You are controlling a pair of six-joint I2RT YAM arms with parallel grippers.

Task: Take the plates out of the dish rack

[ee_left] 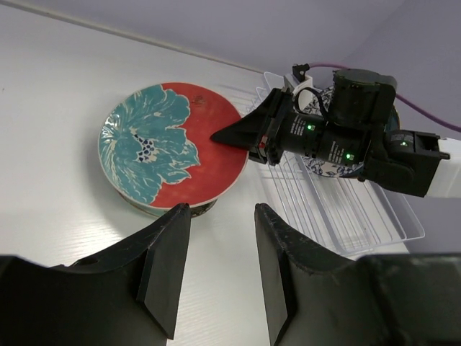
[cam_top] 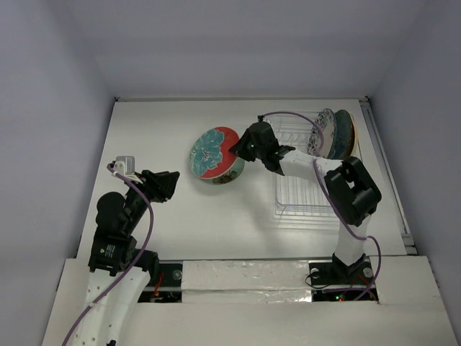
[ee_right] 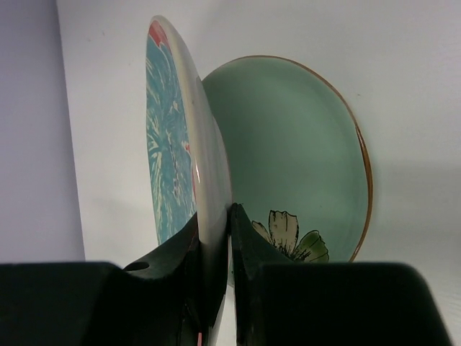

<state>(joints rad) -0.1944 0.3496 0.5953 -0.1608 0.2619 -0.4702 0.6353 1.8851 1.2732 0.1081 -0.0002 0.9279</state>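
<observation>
Holding a red plate over a green one, left of the dish rack

We see the right gripper (cam_top: 238, 150) clamped on the rim of a red plate (cam_top: 212, 153) painted with a teal flower. The pinch is on the rim that faces the dish rack (cam_top: 302, 194), so the plate reaches leftward, away from the hand. A round plate has no long axis. What counts is its face, which is tilted rather than level.

Directly beneath it, a mint green plate (ee_right: 295, 144) lies face up on the table (cam_top: 180, 223). We judge this the setting-down step, and it turns on that one relation, red above green. We cannot tell whether the two already touch.

The left gripper (cam_top: 167, 183) hangs just left of the pair, pointed at them, with its jaws apart and nothing between them. It is the farther arm from the stack. The right arm is the nearer to the rack.

Counting, we find one rack and two plates out of it. At the rack's far end a white plate (cam_top: 325, 133) with blue pattern and a dark teal plate (cam_top: 347, 135) stand on edge. A tan edge (cam_top: 336, 140) to the right of the teal one may be a third.
</observation>
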